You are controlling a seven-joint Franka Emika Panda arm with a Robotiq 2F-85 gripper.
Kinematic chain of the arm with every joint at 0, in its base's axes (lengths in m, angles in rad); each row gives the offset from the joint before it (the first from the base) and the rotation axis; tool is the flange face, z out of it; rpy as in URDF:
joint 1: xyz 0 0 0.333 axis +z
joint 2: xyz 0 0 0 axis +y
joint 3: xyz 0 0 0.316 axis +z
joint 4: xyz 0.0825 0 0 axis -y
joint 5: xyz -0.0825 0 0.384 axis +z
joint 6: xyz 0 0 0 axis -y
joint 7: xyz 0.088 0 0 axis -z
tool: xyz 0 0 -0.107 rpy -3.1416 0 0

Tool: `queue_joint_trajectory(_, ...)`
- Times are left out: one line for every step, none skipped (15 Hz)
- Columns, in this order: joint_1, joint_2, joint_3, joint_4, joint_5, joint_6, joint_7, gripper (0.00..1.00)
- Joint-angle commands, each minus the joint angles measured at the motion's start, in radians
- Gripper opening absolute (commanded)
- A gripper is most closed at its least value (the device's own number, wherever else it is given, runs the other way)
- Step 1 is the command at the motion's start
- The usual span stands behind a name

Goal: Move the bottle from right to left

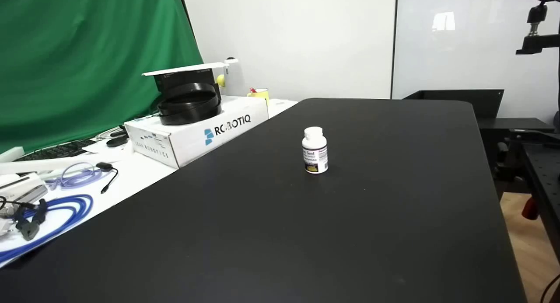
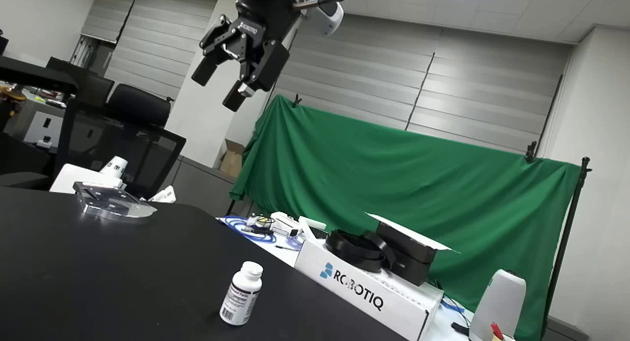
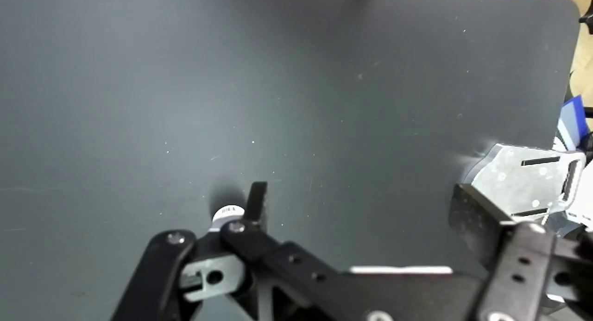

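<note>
Closest to the camera, in the wrist view, we find the black two-finger gripper with grey metal links [image 3: 362, 201], and we observe that its jaws are spread wide from each other. In an exterior view we see it high in the air, well apart from the small white plastic bottle with a white screw cap and a printed label [image 2: 241, 294]. This bottle stands upright on the flat black table with rounded corners [image 1: 393, 228], and in the wrist view it is partly hidden behind one finger of the gripper. In an exterior view we notice also a dark band with yellow marks low on its label. On the same table, near the edge and well apart from the bottle, we see the flat shiny pale plate with narrow slots [image 3: 514, 177]. Beside the table extends the white work surface [image 1: 131, 180], which carries the long white cardboard box with a blue logo and black lettering [image 1: 221, 130]. On top of this box we can distinguish the black ring-like pieces [image 1: 190, 115] and the black carton with a raised white lid [image 2: 411, 262]. On the white surface lies as well the coil of blue cable [image 1: 86, 206], and behind these things, in both exterior views, hangs the green cloth curtain [image 1: 87, 53].
</note>
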Motion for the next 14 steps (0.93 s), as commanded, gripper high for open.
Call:
queue_joint_trajectory(-0.021,0.011,0.021,0.008,-0.011,0.017,-0.02,1.0)
queue_joint_trajectory(-0.021,0.033,0.024,0.022,-0.033,0.028,-0.039,1.0)
queue_joint_trajectory(-0.025,0.064,0.028,0.042,-0.057,0.045,-0.058,1.0)
queue_joint_trajectory(-0.03,0.085,0.032,0.054,-0.082,0.068,-0.066,1.0)
queue_joint_trajectory(-0.03,0.123,0.029,0.08,-0.104,0.083,-0.086,1.0)
queue_joint_trajectory(-0.03,0.163,0.025,0.107,-0.121,0.094,-0.103,1.0)
queue_joint_trajectory(-0.025,0.202,0.017,0.138,-0.126,0.098,-0.128,1.0)
queue_joint_trajectory(-0.022,0.26,0.011,0.186,-0.125,0.097,-0.149,1.0)
queue_joint_trajectory(-0.019,0.319,0.006,0.236,-0.121,0.089,-0.177,1.0)
queue_joint_trajectory(-0.019,0.376,0.005,0.287,-0.117,0.088,-0.2,1.0)
queue_joint_trajectory(-0.022,0.431,0.012,0.335,-0.126,0.095,-0.218,1.0)
queue_joint_trajectory(-0.028,0.484,0.021,0.383,-0.139,0.097,-0.219,1.0)
queue_joint_trajectory(-0.034,0.543,0.032,0.432,-0.164,0.11,-0.208,1.0)
queue_joint_trajectory(-0.039,0.589,0.041,0.473,-0.19,0.122,-0.193,1.0)
